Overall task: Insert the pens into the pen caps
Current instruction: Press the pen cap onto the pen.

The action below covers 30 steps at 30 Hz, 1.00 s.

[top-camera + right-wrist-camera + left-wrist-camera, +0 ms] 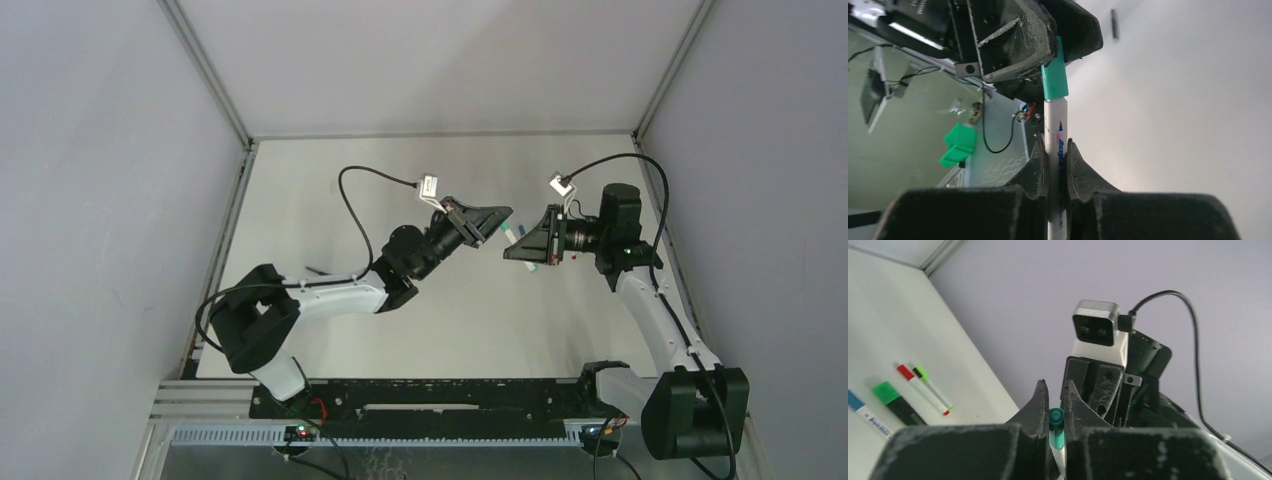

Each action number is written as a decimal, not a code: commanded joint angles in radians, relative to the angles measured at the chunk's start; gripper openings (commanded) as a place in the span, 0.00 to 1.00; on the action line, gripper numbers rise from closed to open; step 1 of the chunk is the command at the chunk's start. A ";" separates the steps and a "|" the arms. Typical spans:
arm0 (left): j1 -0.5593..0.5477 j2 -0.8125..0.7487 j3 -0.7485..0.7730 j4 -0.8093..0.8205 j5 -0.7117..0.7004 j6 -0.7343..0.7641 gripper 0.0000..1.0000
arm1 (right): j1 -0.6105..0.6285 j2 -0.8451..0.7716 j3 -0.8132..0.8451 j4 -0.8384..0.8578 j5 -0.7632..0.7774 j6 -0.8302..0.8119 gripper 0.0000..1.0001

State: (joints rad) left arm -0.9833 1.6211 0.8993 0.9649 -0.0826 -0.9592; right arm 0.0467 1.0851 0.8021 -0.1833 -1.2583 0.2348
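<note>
A white table [330,200] is sitting between grey walls [100,200]. Off its surface, toward 3 o'clock of the top view's centre, a white pen [1055,130] is meeting a teal cap [1054,80] end to end, touching. The right gripper [1055,145] is pinching the barrel; the left gripper [1055,390] is clamping the cap.

Only the right wrist view is showing the pen's axis running 6 to 12 o'clock, cap at 12, with blue "Acryl" readable and the other print partly hidden.

Only the left wrist view is showing the cap's round end facing 12 o'clock. At 9 o'clock on the table there, a red-capped pen [923,391], a green-capped pen [937,390], a green-capped black marker [903,407] and a blue-ended pen [870,419] are lying side by side.
</note>
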 commanded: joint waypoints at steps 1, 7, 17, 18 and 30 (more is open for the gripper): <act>-0.203 0.074 -0.038 -0.096 0.521 -0.004 0.00 | -0.015 0.022 0.042 0.500 0.042 0.220 0.00; -0.244 0.116 0.113 -0.524 0.525 0.148 0.00 | 0.046 -0.041 0.168 0.046 0.336 -0.232 0.00; -0.264 0.191 0.220 -0.650 0.490 0.064 0.00 | 0.044 -0.028 0.199 0.048 0.570 -0.243 0.00; -0.266 0.190 0.215 -0.625 0.497 0.055 0.00 | 0.033 -0.023 0.202 0.066 0.550 -0.223 0.00; -0.276 0.157 0.071 -0.200 0.565 -0.010 0.00 | -0.125 0.100 0.069 0.734 0.141 0.469 0.00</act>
State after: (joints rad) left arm -0.9894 1.7496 1.0611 0.8417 -0.1211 -0.8989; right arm -0.0399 1.1404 0.8040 -0.1879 -1.2240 0.3958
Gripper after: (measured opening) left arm 0.078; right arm 0.121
